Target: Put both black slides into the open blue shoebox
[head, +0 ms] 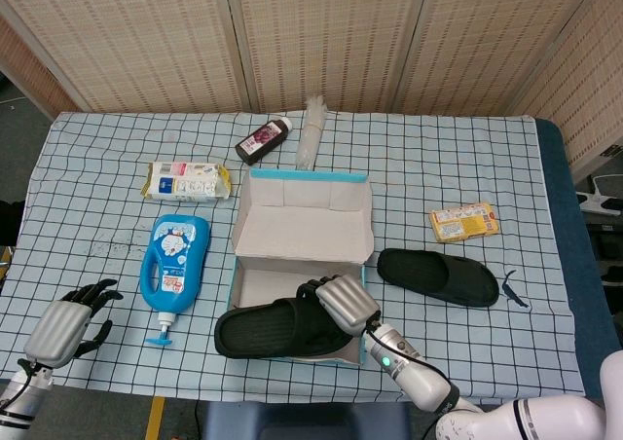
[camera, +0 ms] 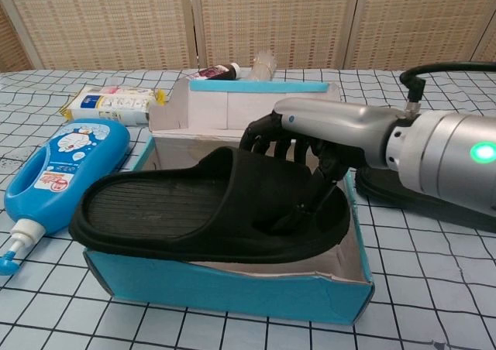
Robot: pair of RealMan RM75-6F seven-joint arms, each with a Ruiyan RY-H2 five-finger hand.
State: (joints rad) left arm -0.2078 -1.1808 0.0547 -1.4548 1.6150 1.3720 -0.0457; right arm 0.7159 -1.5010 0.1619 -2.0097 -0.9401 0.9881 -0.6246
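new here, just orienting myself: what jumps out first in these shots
The right hand grips a black slide over the open blue shoebox, its heel jutting past the box's left wall. The second black slide lies on the checked cloth to the right of the box. Far left, the left hand rests idle near the table edge.

We count two slides, one [head: 277, 328] over the box and one [head: 438, 275] on the table; one shoebox [head: 256, 190]; one blue bottle [head: 174, 261]; one dark bottle [head: 263, 139]; two packets [head: 188, 181] [head: 464, 222]; one clear roll [head: 311, 132]; two hands [head: 343, 302] [head: 66, 326].
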